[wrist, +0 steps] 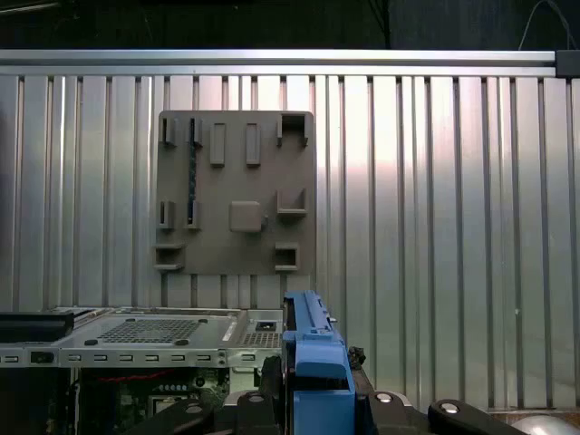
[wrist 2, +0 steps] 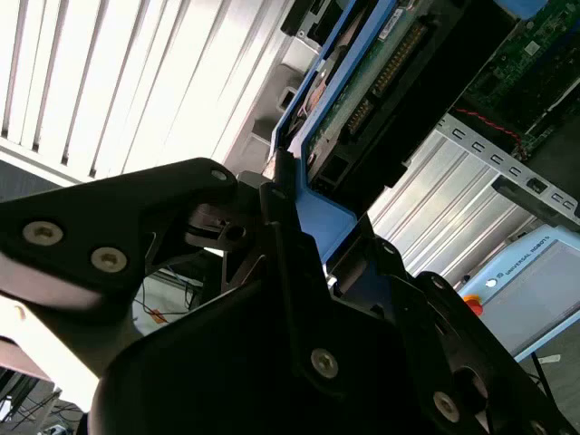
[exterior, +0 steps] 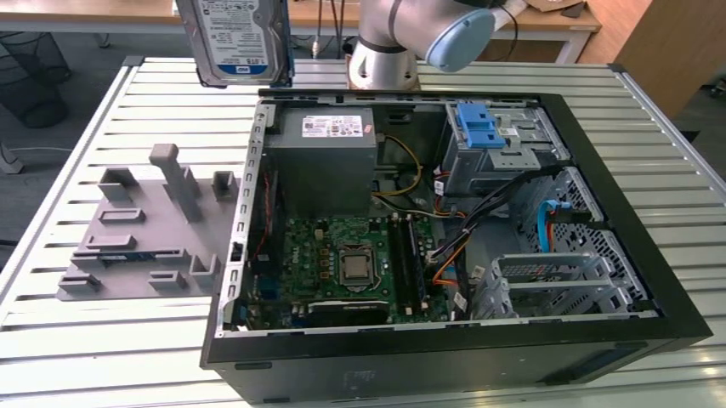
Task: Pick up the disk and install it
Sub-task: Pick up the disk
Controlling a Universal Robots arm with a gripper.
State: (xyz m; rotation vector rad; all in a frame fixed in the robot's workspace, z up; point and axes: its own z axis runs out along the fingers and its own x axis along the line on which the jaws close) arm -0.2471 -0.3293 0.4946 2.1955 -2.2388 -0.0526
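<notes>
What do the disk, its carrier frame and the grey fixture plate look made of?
Disk: silvery metal-looking casing, dull sheen, paper-like label. Carrier frame: smooth bright blue, moulded edges, likely plastic. Fixture plate: matte uniform grey with blocky moulded pockets, probably plastic.

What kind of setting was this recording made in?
Probably a robotics lab or test workshop: an open computer case lies on a slatted metal table, beside a grey parts holder, and the arm's gripper holds the disk aloft.

The disk (exterior: 233,38) is silver metal with blue plastic.
</notes>
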